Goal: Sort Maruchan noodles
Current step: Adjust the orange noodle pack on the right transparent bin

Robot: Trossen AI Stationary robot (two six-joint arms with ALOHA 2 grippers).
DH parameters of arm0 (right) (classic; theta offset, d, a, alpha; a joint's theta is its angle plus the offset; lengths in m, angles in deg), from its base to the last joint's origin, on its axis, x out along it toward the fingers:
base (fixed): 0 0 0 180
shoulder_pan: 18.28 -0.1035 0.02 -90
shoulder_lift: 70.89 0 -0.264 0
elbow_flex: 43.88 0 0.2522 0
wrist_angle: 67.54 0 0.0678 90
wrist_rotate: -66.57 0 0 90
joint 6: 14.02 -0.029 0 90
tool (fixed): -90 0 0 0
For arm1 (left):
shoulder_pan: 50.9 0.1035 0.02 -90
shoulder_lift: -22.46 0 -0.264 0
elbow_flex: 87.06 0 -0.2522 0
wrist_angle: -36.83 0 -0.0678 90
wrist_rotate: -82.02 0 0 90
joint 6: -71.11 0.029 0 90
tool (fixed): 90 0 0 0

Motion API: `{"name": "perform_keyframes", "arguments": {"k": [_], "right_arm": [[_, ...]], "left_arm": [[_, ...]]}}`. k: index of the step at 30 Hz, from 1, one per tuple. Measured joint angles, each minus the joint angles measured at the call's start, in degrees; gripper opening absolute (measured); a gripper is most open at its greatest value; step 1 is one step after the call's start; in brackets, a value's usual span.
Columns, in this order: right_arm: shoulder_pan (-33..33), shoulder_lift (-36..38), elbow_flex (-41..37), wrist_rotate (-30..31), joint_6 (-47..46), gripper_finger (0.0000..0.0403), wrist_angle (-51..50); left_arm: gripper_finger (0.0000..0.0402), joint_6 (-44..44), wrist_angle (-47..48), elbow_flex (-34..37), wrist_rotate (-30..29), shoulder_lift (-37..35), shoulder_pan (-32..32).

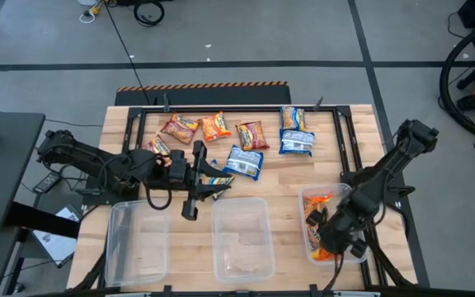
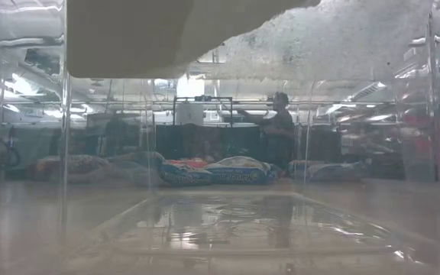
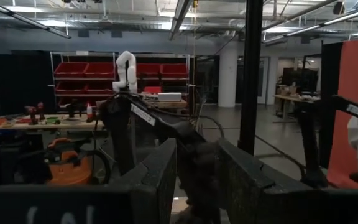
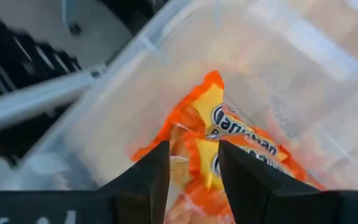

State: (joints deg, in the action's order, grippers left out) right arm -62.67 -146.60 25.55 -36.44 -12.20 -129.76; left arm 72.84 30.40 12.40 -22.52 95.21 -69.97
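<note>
Wood table (image 1: 303, 177): right tool (image 4: 190, 167) in right bin (image 1: 308, 198), parted over orange packet (image 4: 241, 146); left tool (image 1: 200, 183) parted, tips visible.

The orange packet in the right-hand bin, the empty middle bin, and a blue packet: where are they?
orange packet (image 4: 229, 149), right wrist view, printed front.
middle bin (image 1: 242, 203), high view, far rim.
blue packet (image 1: 244, 162), high view, centre of wrapper.
</note>
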Motion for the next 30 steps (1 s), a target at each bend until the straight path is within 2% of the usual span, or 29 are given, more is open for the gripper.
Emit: {"name": "perform_keyframes", "arguments": {"k": [6, 9, 18, 20, 23, 30], "right_arm": [[-0.28, -5.13, -0.06, -2.98, 12.27, 0.0142, 2.21], [-0.29, -5.39, -0.88, -2.21, 17.65, 0.0142, 4.84], [-2.70, -5.25, -1.97, -1.82, 24.30, 0.0142, 6.76], [-2.92, -5.35, -2.35, -0.32, 23.28, 0.0142, 6.99], [-2.74, -5.02, -2.98, 2.52, 15.05, 0.0142, 5.16], [-3.64, -0.44, -5.67, -1.69, 6.30, 0.0142, 1.10]], "left_arm": [[0.0117, -1.22, -0.02, 0.00, -1.31, 0.00, 0.00], [0.0117, -1.22, -0.02, 0.00, -1.29, -0.02, 0.00], [0.0117, -1.22, -0.04, 0.00, -1.29, 0.00, 0.00], [0.0117, -1.33, -0.02, 0.00, -1.31, 0.00, 0.00], [0.0117, -2.08, -0.02, 0.00, -1.29, 0.00, 0.00], [0.0117, -2.56, 0.35, 0.00, -1.29, 0.00, 0.00]]}}
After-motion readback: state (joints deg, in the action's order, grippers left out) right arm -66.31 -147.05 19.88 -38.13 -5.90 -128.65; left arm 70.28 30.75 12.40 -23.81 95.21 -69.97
